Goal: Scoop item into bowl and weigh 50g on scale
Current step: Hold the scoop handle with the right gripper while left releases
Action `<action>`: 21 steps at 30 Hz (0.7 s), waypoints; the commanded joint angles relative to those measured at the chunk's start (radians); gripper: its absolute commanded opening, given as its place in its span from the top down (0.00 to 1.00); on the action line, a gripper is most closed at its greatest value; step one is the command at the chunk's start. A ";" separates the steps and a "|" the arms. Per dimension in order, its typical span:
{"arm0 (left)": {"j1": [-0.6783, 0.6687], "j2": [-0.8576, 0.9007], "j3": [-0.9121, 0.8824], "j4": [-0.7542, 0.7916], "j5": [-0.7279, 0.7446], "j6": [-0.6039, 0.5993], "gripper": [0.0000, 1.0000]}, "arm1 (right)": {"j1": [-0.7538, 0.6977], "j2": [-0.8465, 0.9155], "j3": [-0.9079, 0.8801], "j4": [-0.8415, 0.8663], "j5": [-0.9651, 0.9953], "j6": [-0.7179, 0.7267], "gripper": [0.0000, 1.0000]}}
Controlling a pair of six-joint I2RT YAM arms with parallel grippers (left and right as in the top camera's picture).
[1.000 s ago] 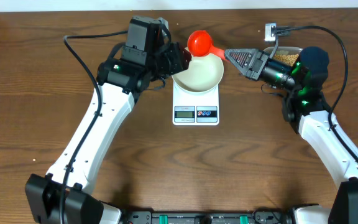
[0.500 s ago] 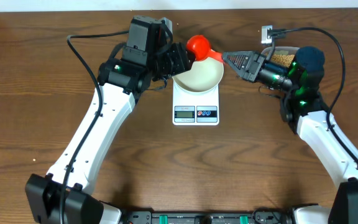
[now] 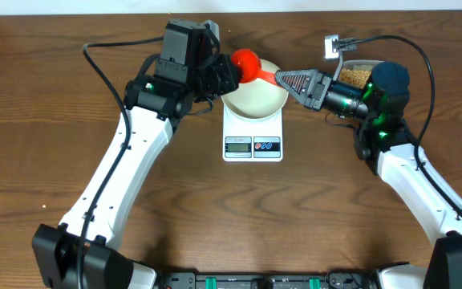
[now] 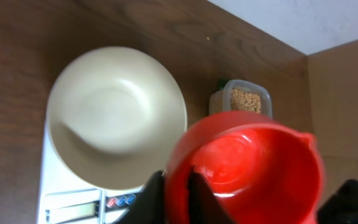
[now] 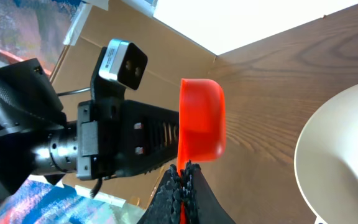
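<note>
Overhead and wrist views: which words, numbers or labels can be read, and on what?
No text is legible in any view.
scale display: digits too small in the overhead view, blurred in the left wrist view.
buttons: any markings too small to read.

Red scoop [image 3: 247,61] — cream bowl [image 3: 257,95], white scale [image 3: 253,128]

- red scoop [image 3: 245,61] slid left, now over the bowl [image 3: 257,100] at its far-left edge
- left end effector [image 4: 178,186] just clamped its rim
- right end effector [image 3: 291,79] reached further left too
</note>
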 commanded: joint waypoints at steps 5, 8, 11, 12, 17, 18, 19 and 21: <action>-0.014 0.006 0.005 0.037 0.040 0.011 0.92 | 0.010 0.001 0.016 -0.002 -0.031 0.026 0.95; -0.014 0.006 0.005 0.046 0.039 0.011 0.93 | 0.010 0.001 0.016 -0.003 -0.030 0.025 0.82; -0.014 0.006 0.005 0.050 0.028 0.011 0.93 | 0.010 0.001 0.016 -0.003 -0.021 0.021 0.68; -0.014 0.006 0.005 0.050 0.029 0.011 0.93 | 0.010 0.001 0.016 -0.003 -0.019 0.020 0.66; -0.014 0.006 0.005 0.048 0.029 0.011 0.93 | 0.010 0.001 0.016 -0.004 -0.019 0.002 0.63; -0.014 0.006 0.005 0.049 0.029 0.011 0.92 | 0.010 0.001 0.016 -0.007 -0.019 0.002 0.64; -0.014 0.006 0.005 0.049 0.029 0.011 0.93 | 0.010 0.001 0.016 -0.008 -0.021 0.002 0.65; -0.014 0.006 0.005 0.049 0.029 0.005 0.93 | 0.010 0.001 0.016 -0.013 -0.024 -0.002 0.66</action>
